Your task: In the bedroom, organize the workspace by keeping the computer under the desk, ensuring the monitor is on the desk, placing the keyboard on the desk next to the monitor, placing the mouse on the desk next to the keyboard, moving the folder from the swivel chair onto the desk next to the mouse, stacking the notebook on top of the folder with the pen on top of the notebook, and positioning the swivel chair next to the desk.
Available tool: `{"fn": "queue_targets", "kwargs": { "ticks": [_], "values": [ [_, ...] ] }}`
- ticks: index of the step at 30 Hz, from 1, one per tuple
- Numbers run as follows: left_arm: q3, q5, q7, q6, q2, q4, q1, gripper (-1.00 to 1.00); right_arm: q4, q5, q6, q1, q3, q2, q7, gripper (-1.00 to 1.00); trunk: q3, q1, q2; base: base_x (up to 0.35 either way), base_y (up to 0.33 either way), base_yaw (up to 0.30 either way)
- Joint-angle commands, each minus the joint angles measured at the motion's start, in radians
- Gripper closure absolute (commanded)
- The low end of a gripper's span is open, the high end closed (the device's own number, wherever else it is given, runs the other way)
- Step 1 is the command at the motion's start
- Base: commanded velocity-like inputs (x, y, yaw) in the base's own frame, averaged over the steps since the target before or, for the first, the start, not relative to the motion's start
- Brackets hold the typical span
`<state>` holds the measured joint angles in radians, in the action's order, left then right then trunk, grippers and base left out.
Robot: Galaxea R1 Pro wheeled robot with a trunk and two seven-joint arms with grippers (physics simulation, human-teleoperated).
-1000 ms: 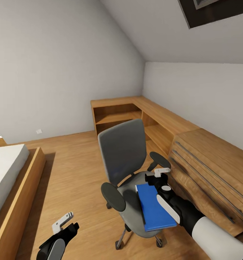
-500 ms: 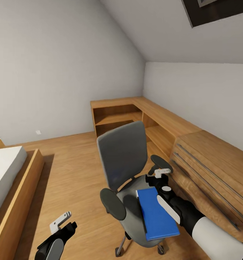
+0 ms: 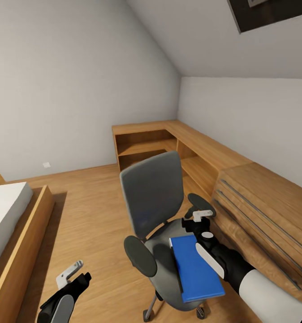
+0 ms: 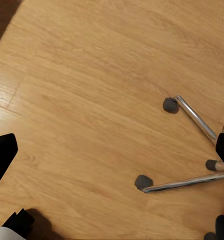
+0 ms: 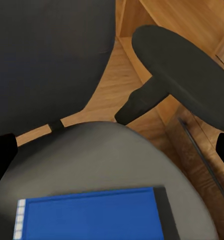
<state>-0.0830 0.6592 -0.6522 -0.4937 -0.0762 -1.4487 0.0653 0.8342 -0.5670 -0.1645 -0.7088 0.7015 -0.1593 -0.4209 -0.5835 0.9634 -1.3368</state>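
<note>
While flat, folder (image 3: 196,269) runs lengthwise along seat (image 3: 163,251).

Right claw (image 3: 198,218) outstretched, fingers apart (left claw (image 3: 72,274) low, likewise parted).

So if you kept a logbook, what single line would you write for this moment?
stage: reaching for folder | folder: flat on chair seat | right hand: above folder, fingers open | left hand: low over floor, idle
</note>
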Motion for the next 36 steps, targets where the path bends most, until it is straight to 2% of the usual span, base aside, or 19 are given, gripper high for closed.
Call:
{"fn": "queue_targets", "kwargs": {
  "ticks": [1, 36],
  "values": [
    [-0.002, 0.008, -0.006, -0.003, -0.001, -0.004, 0.001, -1.0, 0.002, -0.005, -0.004, -0.001, 0.006, -0.001, -0.009, -1.0, -0.004, 0.004, -0.008, 0.0, 0.0, 0.0],
    [-0.004, 0.008, -0.01, -0.005, -0.002, -0.009, 0.001, -1.0, -0.002, -0.007, -0.006, -0.001, 0.006, -0.001, -0.009, -1.0, -0.114, 0.138, -0.253, 0.0, 0.0, 0.0]
  ]
}}
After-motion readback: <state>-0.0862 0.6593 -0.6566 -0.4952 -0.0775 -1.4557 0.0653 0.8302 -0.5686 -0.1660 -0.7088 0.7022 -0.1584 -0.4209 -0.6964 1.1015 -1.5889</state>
